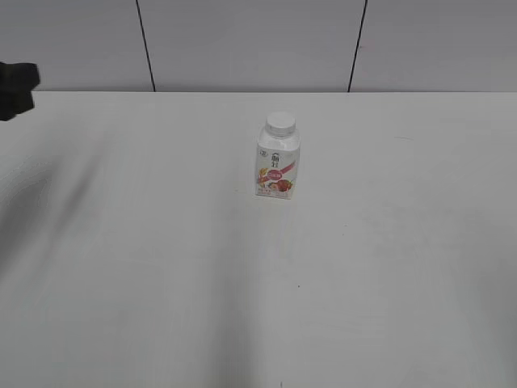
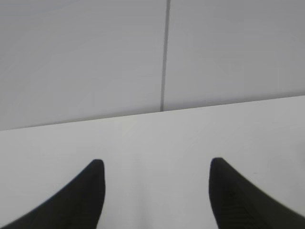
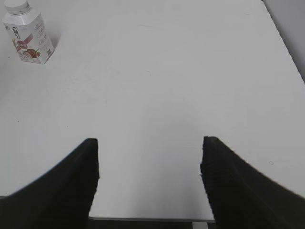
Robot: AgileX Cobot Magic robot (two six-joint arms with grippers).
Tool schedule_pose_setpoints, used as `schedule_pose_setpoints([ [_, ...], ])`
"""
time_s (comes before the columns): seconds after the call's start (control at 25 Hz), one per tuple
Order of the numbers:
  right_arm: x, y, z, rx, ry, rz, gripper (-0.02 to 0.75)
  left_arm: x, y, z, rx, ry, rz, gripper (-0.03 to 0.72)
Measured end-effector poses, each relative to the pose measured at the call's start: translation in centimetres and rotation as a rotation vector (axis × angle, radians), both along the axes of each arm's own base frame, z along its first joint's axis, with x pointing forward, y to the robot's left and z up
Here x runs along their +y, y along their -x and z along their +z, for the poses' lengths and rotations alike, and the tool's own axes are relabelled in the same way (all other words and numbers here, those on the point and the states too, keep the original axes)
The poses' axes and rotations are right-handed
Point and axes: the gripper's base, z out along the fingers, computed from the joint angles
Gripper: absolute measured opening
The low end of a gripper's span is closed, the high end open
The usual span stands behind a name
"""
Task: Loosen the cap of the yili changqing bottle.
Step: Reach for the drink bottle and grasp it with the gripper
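The yili changqing bottle (image 1: pixel 277 166) stands upright near the middle of the white table, white with a pink-red fruit label. Its white cap (image 1: pixel 281 123) sits on the neck. The bottle also shows in the right wrist view (image 3: pixel 29 37) at the top left, with the cap (image 3: pixel 16 5) on it. My left gripper (image 2: pixel 156 164) is open and empty over the table's far-left part; a dark part of that arm (image 1: pixel 16 89) shows at the left edge of the exterior view. My right gripper (image 3: pixel 150 141) is open and empty near the table's front edge, far from the bottle.
The white table (image 1: pixel 161 267) reaches back to a grey panelled wall (image 1: pixel 242 40). Its front edge (image 3: pixel 143 218) shows in the right wrist view, its back edge (image 2: pixel 190 107) in the left wrist view.
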Motion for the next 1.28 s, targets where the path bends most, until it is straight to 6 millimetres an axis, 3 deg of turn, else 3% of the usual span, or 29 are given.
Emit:
schedule_pose_setpoints([
  [0.2, 0.0, 0.0, 0.0, 0.000, 0.000, 0.000, 0.534, -2.1, -1.2, -2.6, -0.018, 0.037, -0.245, 0.432],
  [0.48, 0.0, 0.0, 0.0, 0.000, 0.000, 0.000, 0.534, -4.5, -1.2, -6.9, 0.025, 0.030, -0.583, 0.432],
  [0.72, 0.0, 0.0, 0.0, 0.000, 0.000, 0.000, 0.534, -5.2, -1.9, -9.9, 0.089, 0.056, -0.703, 0.432],
  [1.12, 0.0, 0.0, 0.0, 0.000, 0.000, 0.000, 0.534, -5.8, -6.7, -11.8, 0.127, 0.071, -0.811, 0.438],
  [1.28, 0.0, 0.0, 0.0, 0.000, 0.000, 0.000, 0.534, -6.5, -8.0, -11.5, 0.063, 0.063, -0.942, 0.437],
])
